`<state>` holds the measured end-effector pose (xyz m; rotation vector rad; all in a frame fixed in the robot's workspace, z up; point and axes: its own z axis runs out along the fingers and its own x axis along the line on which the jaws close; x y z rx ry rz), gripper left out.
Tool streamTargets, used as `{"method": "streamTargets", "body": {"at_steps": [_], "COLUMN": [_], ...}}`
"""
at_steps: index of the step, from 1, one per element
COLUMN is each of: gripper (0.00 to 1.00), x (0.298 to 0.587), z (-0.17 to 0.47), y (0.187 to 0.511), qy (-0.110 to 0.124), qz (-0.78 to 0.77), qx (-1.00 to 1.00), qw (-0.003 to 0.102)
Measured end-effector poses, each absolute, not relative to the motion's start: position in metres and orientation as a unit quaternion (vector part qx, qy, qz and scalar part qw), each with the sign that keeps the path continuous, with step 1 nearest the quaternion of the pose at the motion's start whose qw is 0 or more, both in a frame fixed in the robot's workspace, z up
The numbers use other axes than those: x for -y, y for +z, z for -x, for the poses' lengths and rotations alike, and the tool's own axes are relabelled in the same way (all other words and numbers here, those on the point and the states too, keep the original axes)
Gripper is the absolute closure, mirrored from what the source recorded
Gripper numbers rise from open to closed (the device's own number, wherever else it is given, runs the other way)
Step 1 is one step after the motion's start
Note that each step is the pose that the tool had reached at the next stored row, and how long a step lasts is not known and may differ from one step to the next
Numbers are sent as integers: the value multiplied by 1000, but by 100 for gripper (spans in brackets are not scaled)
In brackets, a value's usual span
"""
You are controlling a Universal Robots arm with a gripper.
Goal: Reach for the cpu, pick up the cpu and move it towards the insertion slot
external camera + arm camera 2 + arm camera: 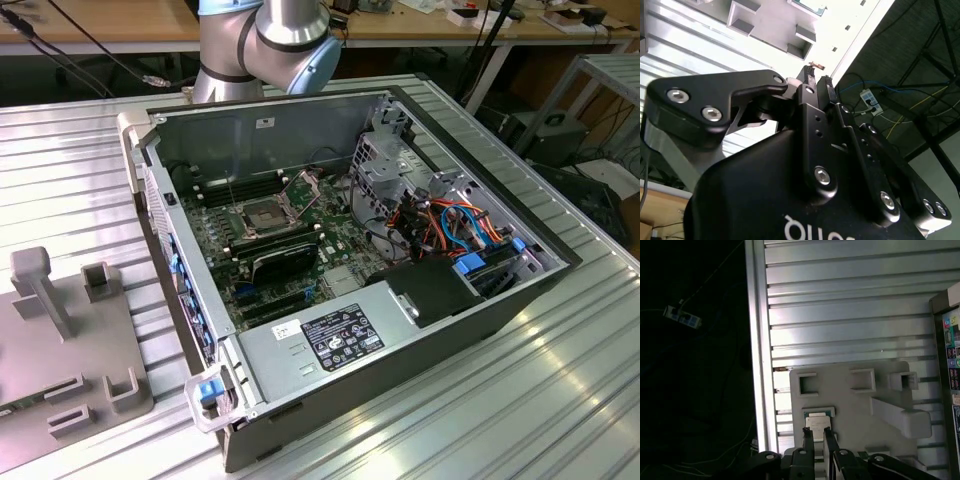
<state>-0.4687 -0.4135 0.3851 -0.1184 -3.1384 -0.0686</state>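
Your gripper (816, 433) has its two fingers (807, 439) set narrow, with a slim gap between them and nothing gripped in it. The second wrist view shows the same close pair of black tips with bare space between.

In the first wrist view the cpu (816, 422) lies just past those tips, and the gap lines up with its width. The tips don't touch it. It lies flat, pale face up, in a shallow square pocket of a grey holder plate (850, 400).

That plate rests on the ribbed metal table (840, 315), close to the table's edge, with a power strip (682, 316) down on the dark floor beyond.

In the exterior view, the holder plate is at the exterior view's left, beside the open computer case (260, 130). The socket (262, 214) is on the green board inside the case (silver frame, dark centre), just beside a black block (283, 256) and well apart from the plate. The arm (270, 35) rises at the far side of the case.
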Motion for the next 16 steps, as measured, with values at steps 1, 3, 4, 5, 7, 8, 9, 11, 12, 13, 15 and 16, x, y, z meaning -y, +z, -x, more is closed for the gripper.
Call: {"method": "streamTargets", "body": {"at_steps": [1, 3, 4, 5, 7, 8, 9, 11, 12, 13, 15, 16], "gripper": [77, 77, 77, 77, 77, 76, 70, 58, 58, 52, 40, 40], "x": [414, 414, 414, 414, 414, 414, 414, 414, 414, 414, 414, 414], "z": [469, 469, 469, 469, 469, 469, 469, 469, 469, 469, 469, 469], "y": [385, 385, 385, 385, 385, 385, 385, 385, 385, 385, 385, 385], "qy": [-22, -22, -22, -22, -22, -22, -22, -22, -22, -22, -22, -22], "qz": [38, 38, 38, 38, 38, 38, 38, 38, 38, 38, 38, 38], "qx": [999, 999, 999, 999, 999, 999, 999, 999, 999, 999, 999, 999], "qw": [0, 0, 0, 0, 0, 0, 0, 0, 0, 0, 0, 0]}}
